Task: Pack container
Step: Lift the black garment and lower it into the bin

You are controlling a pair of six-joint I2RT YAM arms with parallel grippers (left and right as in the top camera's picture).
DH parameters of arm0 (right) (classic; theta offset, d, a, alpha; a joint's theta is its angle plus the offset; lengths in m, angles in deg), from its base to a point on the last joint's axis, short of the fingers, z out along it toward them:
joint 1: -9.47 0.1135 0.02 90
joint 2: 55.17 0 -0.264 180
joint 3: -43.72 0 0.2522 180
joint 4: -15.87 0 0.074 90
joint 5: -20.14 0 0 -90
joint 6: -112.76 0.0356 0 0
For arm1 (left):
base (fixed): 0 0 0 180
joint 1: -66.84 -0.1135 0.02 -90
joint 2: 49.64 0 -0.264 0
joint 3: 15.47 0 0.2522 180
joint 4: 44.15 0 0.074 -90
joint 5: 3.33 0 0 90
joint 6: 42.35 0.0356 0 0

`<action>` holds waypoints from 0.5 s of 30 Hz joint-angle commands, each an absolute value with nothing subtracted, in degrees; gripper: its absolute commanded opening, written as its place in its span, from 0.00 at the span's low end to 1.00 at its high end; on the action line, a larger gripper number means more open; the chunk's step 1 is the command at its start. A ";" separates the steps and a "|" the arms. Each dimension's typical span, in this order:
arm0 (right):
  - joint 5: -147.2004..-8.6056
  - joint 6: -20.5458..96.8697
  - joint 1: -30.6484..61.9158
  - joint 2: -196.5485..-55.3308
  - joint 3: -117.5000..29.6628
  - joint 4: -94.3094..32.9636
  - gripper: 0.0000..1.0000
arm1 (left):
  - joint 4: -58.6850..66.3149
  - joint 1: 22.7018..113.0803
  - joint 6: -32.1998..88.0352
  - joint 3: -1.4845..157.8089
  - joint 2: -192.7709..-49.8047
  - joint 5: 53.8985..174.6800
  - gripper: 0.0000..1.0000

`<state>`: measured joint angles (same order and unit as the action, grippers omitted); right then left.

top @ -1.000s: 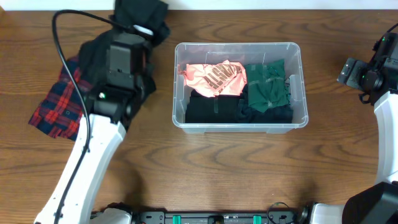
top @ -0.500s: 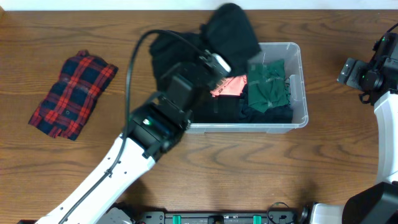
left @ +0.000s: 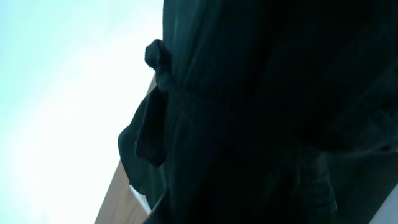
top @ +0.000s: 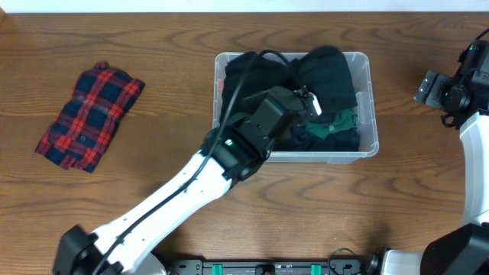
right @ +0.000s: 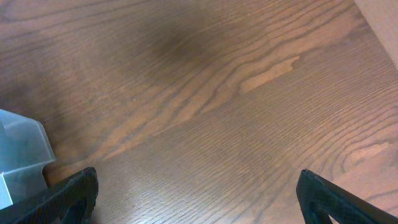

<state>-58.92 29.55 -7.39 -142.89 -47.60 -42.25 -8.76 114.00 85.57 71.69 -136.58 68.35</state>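
Black garment [top: 330,70] draped over clear container [top: 371,95], left claw [top: 304,98] clamped on it, right claw [right: 198,196] wide open, empty

Count as follows. One surface [top: 229,229] is carrying everything. One container [top: 372,107] is standing on it. Five garments are showing:
- one black garment [top: 332,72] is hanging over the container
- one green garment [top: 345,120] is lying inside it
- one dark navy garment [top: 336,140] is lying inside it
- one pink garment is lying inside it
- one red plaid garment [top: 90,114] is lying outside it

The black cloth is hiding anything beneath it from the count. Two arms are showing, left arm [top: 176,195] and right arm [top: 475,145]. Each is carrying one claw, left claw [top: 310,101] and right claw [right: 198,193], making two.
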 commanded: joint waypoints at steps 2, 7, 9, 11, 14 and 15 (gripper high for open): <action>-58.70 29.53 -7.59 -142.98 -47.82 -42.33 0.99 | -11.76 114.17 87.10 72.46 -137.60 67.17 0.06; -58.72 29.53 -7.59 -142.98 -47.82 -42.33 0.99 | -13.03 114.17 87.10 72.46 -140.36 67.17 0.06; -58.72 29.53 -7.59 -142.98 -47.82 -42.33 0.99 | -13.46 114.17 87.10 72.46 -141.41 67.17 0.06; -58.72 29.53 -7.59 -142.98 -47.82 -42.33 0.99 | -13.66 114.17 87.12 72.46 -141.91 67.14 0.06; -58.72 29.53 -7.59 -142.98 -47.82 -42.33 0.99 | -14.07 114.17 87.10 72.46 -143.02 67.17 0.06; -58.72 29.53 -7.59 -142.98 -47.82 -42.33 0.99 | -14.14 114.17 87.10 72.46 -143.37 67.14 0.06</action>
